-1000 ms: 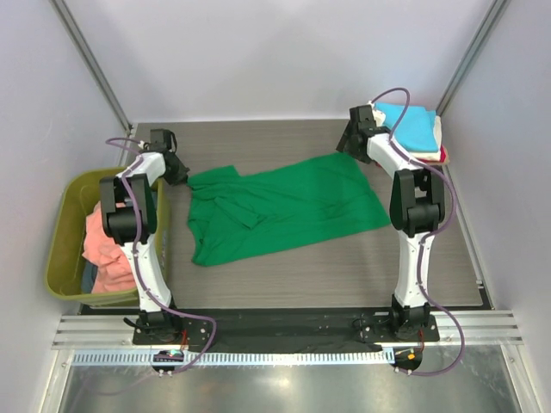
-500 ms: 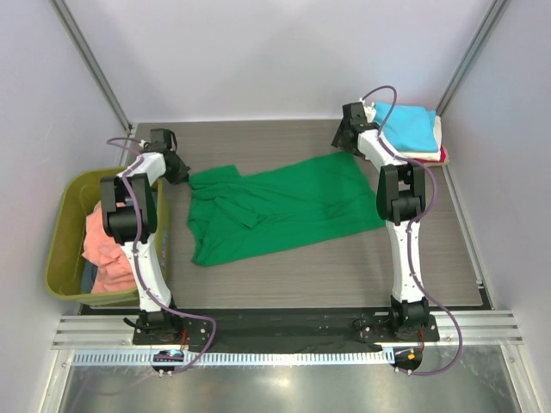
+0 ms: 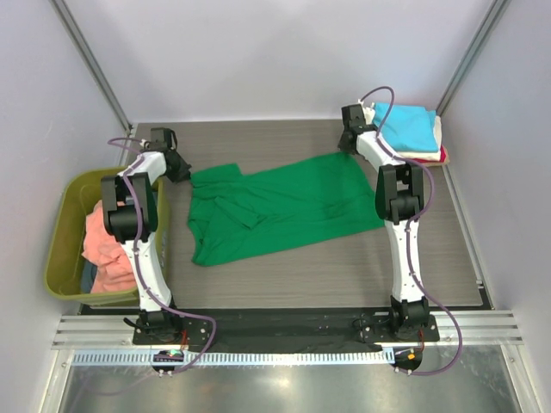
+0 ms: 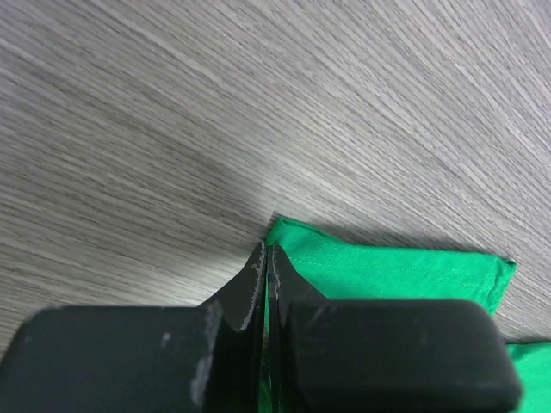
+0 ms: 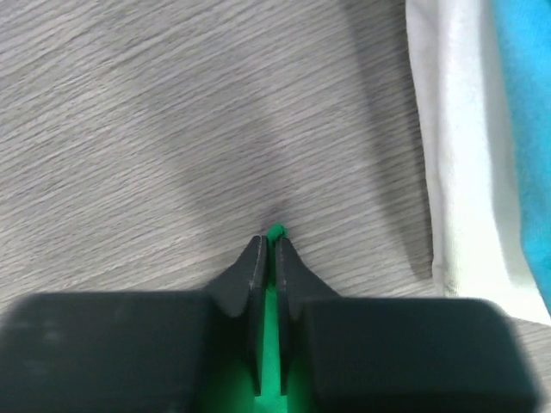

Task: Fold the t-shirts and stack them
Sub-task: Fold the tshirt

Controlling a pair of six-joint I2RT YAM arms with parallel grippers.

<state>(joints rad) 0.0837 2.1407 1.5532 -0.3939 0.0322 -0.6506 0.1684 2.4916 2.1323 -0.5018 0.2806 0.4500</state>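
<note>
**Top view.** I see the green t-shirt (image 3: 284,211) spread flat on the table (image 3: 258,142). It is wrinkled, and 1 fold of cloth lies on its body toward its left end. The left gripper (image 3: 181,172) sits at the far left corner of the green t-shirt and touches its edge. The right gripper (image 3: 347,146) sits at the far right corner and also touches the cloth.

Just beyond that right corner, apart from the green t-shirt, lies a stack of 3 folded shirts. The cyan t-shirt (image 3: 409,127) is on top and the cream t-shirt (image 3: 438,129) is under it. The red t-shirt (image 3: 444,156) shows only as an edge at the bottom.

To the left of the green t-shirt, past the left arm, the olive tub (image 3: 62,225) holds the crumpled salmon-pink t-shirt (image 3: 103,249).

**Left wrist view.** The jaws are pressed together with a thin strip of green cloth clamped between them. The corner of the green t-shirt extends ahead and to the right of the tips. Bare table surrounds it.

**Right wrist view.** The jaws are closed on the green t-shirt, with green cloth filling the slit between them. A small green point pokes out past the tips. The cream t-shirt's edge lies to the right of that point, not touching it, and the cyan t-shirt is further right
</note>
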